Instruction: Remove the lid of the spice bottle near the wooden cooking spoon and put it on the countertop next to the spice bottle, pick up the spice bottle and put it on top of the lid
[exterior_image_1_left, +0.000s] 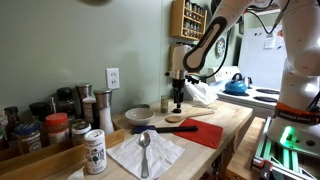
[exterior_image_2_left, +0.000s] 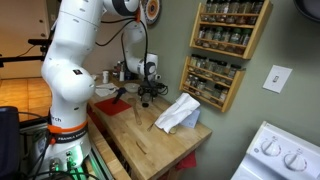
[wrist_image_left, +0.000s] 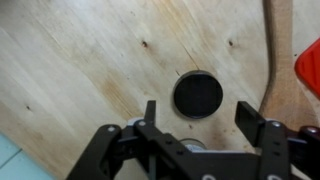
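Lid (wrist_image_left: 197, 95), small round black disc, flat on pale wood countertop (wrist_image_left: 80, 60), jaws spread apart

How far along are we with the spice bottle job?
Done: the small round dark lid lies flat on the light wood countertop. In hand: nothing; the gripper hangs open above it. Left: grasping the small glass spice bottle and setting it on the lid.

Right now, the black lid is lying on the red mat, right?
Not quite. The lid is lying on the bare countertop, not on the red mat. The wrist view shows it: light wood lies all around the lid, and the mat only peeks in at the edge of the picture.
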